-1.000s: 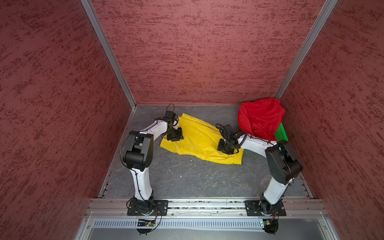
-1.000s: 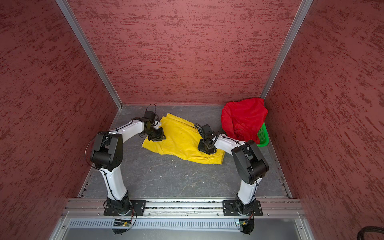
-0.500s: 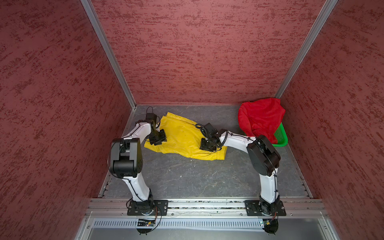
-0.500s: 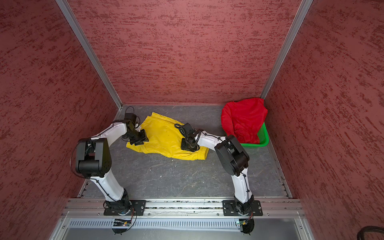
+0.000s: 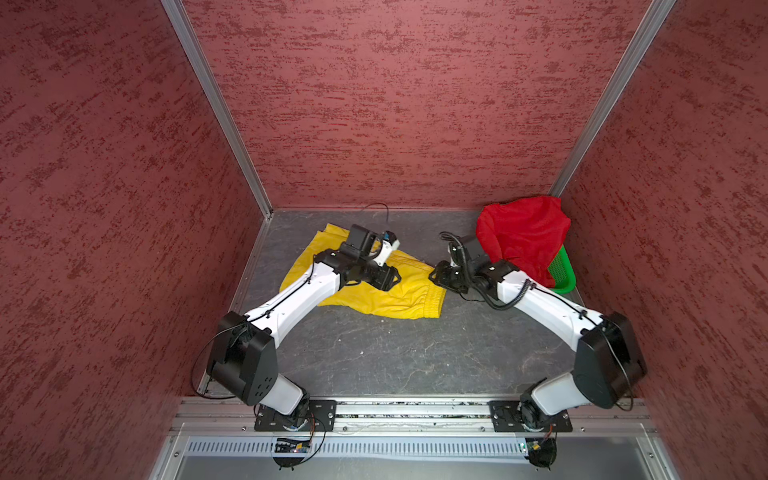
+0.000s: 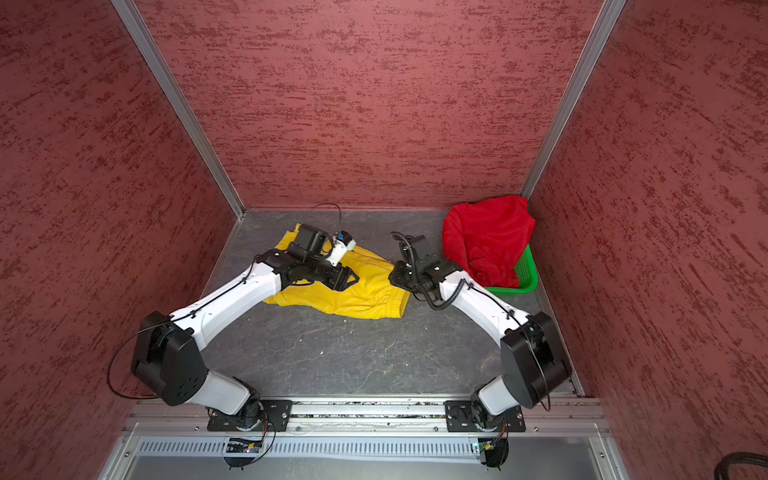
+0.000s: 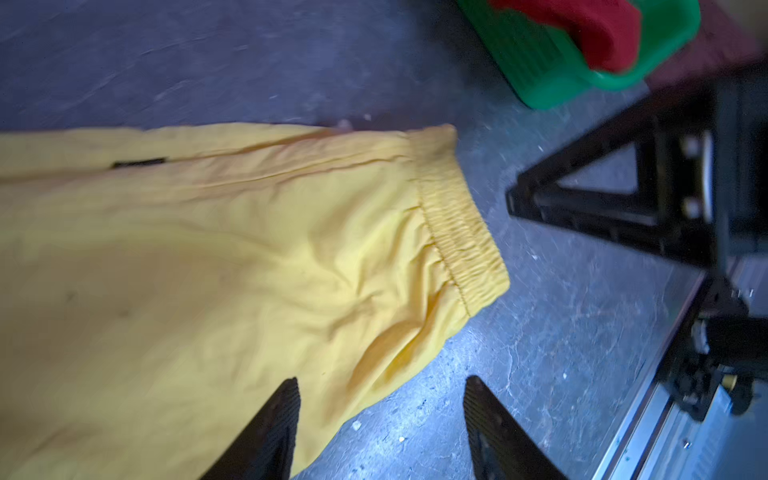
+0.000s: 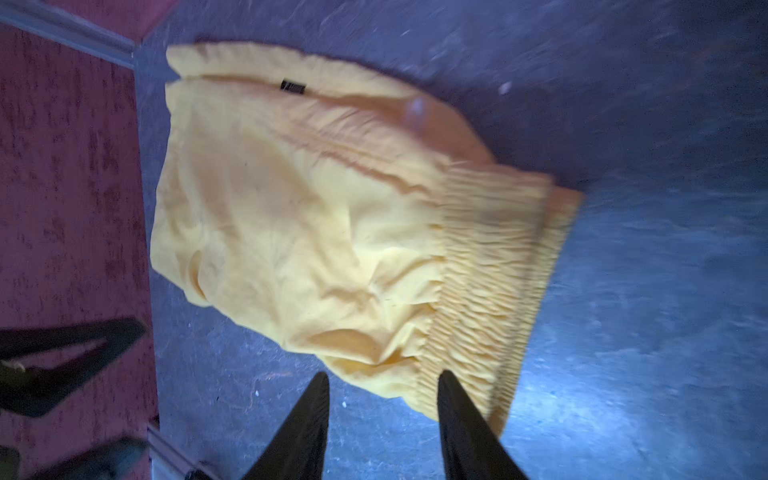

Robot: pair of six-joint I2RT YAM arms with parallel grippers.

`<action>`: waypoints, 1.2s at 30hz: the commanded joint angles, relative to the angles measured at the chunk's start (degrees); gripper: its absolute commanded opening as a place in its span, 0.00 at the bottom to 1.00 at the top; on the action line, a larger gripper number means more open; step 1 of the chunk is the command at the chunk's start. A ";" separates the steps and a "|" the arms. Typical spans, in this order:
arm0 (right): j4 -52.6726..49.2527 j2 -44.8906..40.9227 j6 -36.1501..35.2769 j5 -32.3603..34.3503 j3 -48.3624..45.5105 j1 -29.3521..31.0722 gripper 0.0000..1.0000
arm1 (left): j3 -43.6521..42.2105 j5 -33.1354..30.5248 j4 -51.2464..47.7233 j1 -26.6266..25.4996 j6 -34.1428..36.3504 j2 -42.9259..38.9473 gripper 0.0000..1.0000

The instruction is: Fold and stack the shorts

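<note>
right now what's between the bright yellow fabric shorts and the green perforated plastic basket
In both top views, the right gripper and its wrist hang between the bright yellow shorts and the green plastic basket.

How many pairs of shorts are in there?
2. The yellow shorts lie spread on the table, left of middle. The red shorts are draped over the green basket in the far right corner. More could be hidden inside it.

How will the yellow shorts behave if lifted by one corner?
Probably floppy: the yellow shorts lie flat and creased on the floor, so they would likely drape and unfold. The gathered waistband looks thicker, perhaps a firmer edge to pinch. Thin fabric suggests lightness.
</note>
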 commanded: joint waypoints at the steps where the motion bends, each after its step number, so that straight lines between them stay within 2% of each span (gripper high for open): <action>1: 1.52 -5.58 2.77 -1.86 -6.85 -4.61 0.46 | -3.10 1.09 8.36 -5.93 13.31 1.84 0.70; 8: 1.94 -11.73 3.12 -3.66 -13.56 -9.77 0.51 | -2.03 -1.46 15.46 -10.97 21.32 12.15 0.75; 15: 5.18 -12.58 6.70 -6.04 -17.80 -10.53 0.55 | 0.66 -4.64 18.38 -13.11 27.63 20.74 0.77; 19: 7.92 -12.58 9.94 -7.08 -19.43 -10.77 0.59 | 0.23 -4.07 18.78 -13.75 29.16 23.02 0.75; 20: 8.91 -12.62 11.00 -7.30 -19.81 -10.77 0.59 | -0.18 -4.21 19.16 -13.94 29.10 23.23 0.73; 21: 10.25 -12.52 12.39 -7.60 -20.33 -10.79 0.60 | -0.78 -4.81 19.92 -14.24 28.99 23.29 0.66; 22: 11.94 -12.41 13.76 -8.00 -20.88 -10.80 0.61 | -1.37 -5.67 20.60 -14.45 28.70 23.15 0.56; 24: 17.77 -11.89 17.92 -10.08 -23.01 -10.82 0.62 | -2.29 -7.07 22.52 -14.71 27.28 22.44 0.30; 26: 23.68 -10.58 22.45 -12.12 -24.87 -10.77 0.63 | -2.74 -7.25 23.96 -14.48 24.83 21.48 0.20; 30: 33.94 -7.34 32.69 -14.89 -27.77 -10.51 0.64 | -3.71 -4.30 26.63 -13.39 19.58 19.02 0.13; 36: 42.77 -3.69 41.92 -14.98 -28.67 -9.91 0.69 | -5.29 -0.67 29.83 -11.60 14.67 16.32 0.11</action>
